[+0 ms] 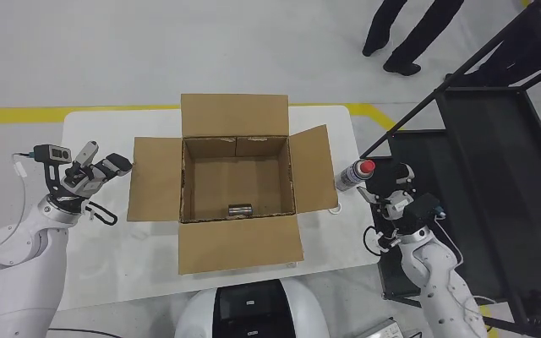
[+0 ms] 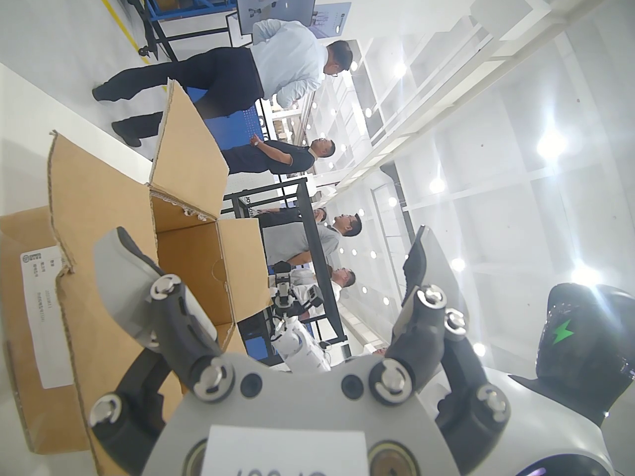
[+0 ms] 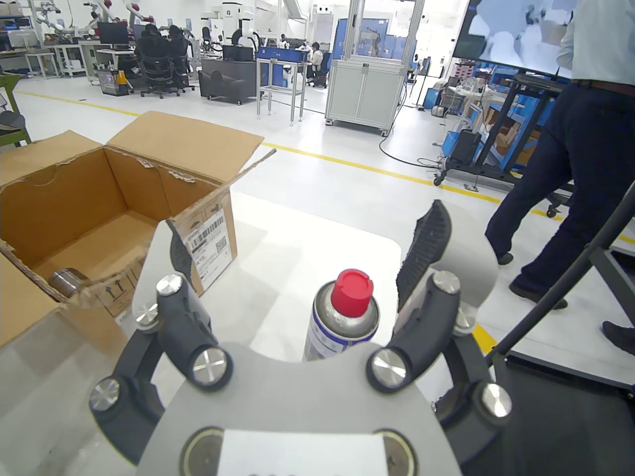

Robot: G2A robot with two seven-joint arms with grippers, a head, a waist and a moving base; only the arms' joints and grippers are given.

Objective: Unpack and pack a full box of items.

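Cardboard box [image 1: 233, 115] open, flaps spread, on white table [image 1: 110, 253] between both grippers; small metal cylinder [image 1: 240, 208] on its floor. Spray can [image 3: 342, 314], red cap, upright beyond right gripper's [image 3: 305, 227] wide-spread fingers, untouched. Left gripper [image 2: 268, 237] also wide, empty, beside box flap.

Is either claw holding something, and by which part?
Nothing is held. Both claws are open: the left claw is empty; the red-capped silver spray can stands free in front of the jaws of the right claw.
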